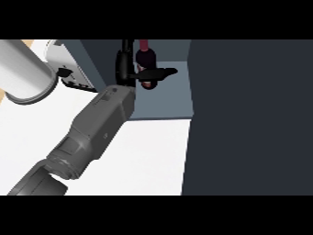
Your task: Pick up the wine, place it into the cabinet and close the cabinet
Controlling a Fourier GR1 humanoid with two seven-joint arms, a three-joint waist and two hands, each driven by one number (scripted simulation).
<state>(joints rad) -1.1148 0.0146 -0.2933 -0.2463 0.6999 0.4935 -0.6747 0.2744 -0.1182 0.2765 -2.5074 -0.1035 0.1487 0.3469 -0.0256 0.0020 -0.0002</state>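
Dark red wine bottle (146, 57) sits inside the open cabinet (165, 98), your black robot hand (133, 73) open beside it with the thumb across its front, grey forearm stretching up from the white tabletop (145, 156), dark cabinet door (260, 114) standing open at your right, other robot hand out of sight.

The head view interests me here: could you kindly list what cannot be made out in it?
- Wine bottle: the thumb across its front hides its middle; its base on the cabinet floor is hard to make out.
- Other hand: not in view.
- Cabinet door: cut off by the right edge, so no handle shows.
- White appliance: partly behind the pale cylinder, so unidentifiable.
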